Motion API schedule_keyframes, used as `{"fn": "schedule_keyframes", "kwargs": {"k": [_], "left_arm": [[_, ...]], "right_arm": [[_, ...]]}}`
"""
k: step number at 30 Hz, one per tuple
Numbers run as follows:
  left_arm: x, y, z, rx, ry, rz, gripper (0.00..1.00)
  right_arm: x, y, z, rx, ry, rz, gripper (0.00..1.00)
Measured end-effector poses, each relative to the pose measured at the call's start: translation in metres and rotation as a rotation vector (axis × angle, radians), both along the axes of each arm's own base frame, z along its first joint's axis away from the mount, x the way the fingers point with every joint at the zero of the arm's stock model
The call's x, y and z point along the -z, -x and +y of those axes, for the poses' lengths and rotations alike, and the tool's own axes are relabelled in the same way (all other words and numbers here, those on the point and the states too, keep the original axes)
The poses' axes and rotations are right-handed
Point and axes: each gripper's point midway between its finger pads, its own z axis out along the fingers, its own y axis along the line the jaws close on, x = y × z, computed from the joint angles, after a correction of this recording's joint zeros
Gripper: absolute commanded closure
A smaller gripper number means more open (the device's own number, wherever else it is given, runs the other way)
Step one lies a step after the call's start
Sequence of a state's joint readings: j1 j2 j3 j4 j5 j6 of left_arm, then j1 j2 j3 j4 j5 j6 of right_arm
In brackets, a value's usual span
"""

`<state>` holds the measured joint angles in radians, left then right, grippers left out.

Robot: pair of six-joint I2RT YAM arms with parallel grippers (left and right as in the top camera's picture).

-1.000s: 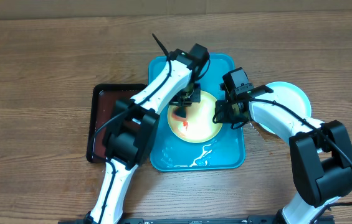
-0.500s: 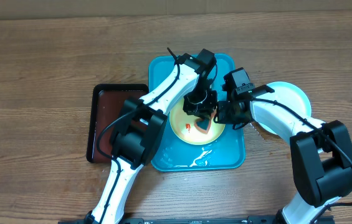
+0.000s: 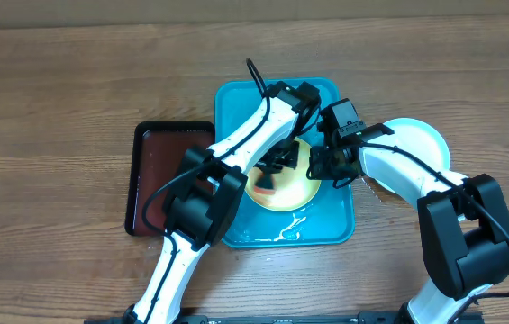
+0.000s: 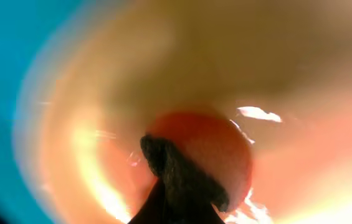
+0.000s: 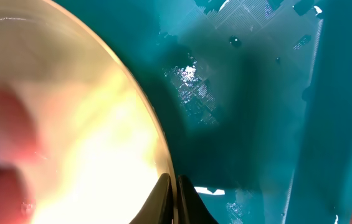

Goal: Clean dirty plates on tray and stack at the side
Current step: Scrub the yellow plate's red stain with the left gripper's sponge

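Bench (image 3: 56,90): brown wood grain; carries everything listed below

Tray (image 3: 233,101): turquoise, rectangular, rounded corners, raised rim; lies mid-bench, long side running away from the robot. Shows wet streaks (image 3: 290,227) glinting on its near floor, and more wet sheen in the right wrist view (image 5: 244,124)

Yellow plate (image 3: 295,186): pale yellow-green, round; rests inside the tray, near its centre, partly hidden under both arms. Bears an orange-red patch (image 3: 263,182) on its left part, blurred in every view; fills most of the left wrist view (image 4: 256,62)

White plate (image 3: 421,139): lies on the bench just beside the tray's right edge, outside it, partly covered by the right arm

Dark tray (image 3: 159,171): red-brown with black rim; sits on the bench left of the turquoise one, close alongside

Left hand (image 3: 279,162): hangs low over the yellow plate near the patch (image 4: 216,155). Shows a dark lump (image 4: 179,177) in front of the patch in its own camera; cannot tell how wide its fingers stand or what they hold

Right hand (image 3: 317,166): sits at the yellow plate's right rim; fingers narrow, pinched on that rim (image 5: 174,183), over the tray floor
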<state>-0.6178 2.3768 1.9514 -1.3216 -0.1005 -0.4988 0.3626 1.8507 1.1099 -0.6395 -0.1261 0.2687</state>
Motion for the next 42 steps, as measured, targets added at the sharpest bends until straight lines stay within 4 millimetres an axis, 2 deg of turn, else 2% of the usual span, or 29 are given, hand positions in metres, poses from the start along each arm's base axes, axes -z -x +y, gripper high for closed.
{"fn": "schedule_keyframes", "kwargs": {"k": [4,7,10,17,21,26,30,36,42], "left_arm": [[-0.007,-0.028,0.032,0.013,-0.185,-0.152,0.96],[-0.009,-0.036,0.038,0.015,-0.220,-0.197,0.96],[-0.007,-0.037,0.035,0.020,-0.200,-0.191,0.95],[0.000,-0.032,0.007,0.017,0.062,-0.067,0.96],[0.000,-0.027,-0.023,-0.005,0.265,0.000,0.96],[-0.006,-0.003,-0.066,0.024,0.425,0.087,0.96],[-0.007,0.008,-0.080,0.045,0.458,0.118,0.96],[-0.006,0.013,-0.074,0.005,0.425,0.135,0.96],[-0.001,0.011,-0.046,-0.046,0.245,0.086,0.96]], "right_arm": [[0.000,-0.001,0.000,0.000,-0.002,-0.003,0.96],[-0.001,-0.003,0.003,-0.003,-0.009,-0.016,0.96],[-0.001,-0.004,0.003,-0.003,-0.007,-0.017,0.96],[0.000,-0.003,-0.006,0.030,0.026,-0.009,0.96],[0.001,-0.005,-0.012,0.085,0.052,-0.010,0.96],[0.001,-0.006,-0.014,0.137,0.061,-0.009,0.96],[0.001,-0.007,-0.024,0.220,0.091,-0.010,0.96],[0.001,-0.006,-0.033,0.333,0.134,-0.009,0.96],[0.001,-0.007,-0.034,0.362,0.135,-0.010,0.96]]}}
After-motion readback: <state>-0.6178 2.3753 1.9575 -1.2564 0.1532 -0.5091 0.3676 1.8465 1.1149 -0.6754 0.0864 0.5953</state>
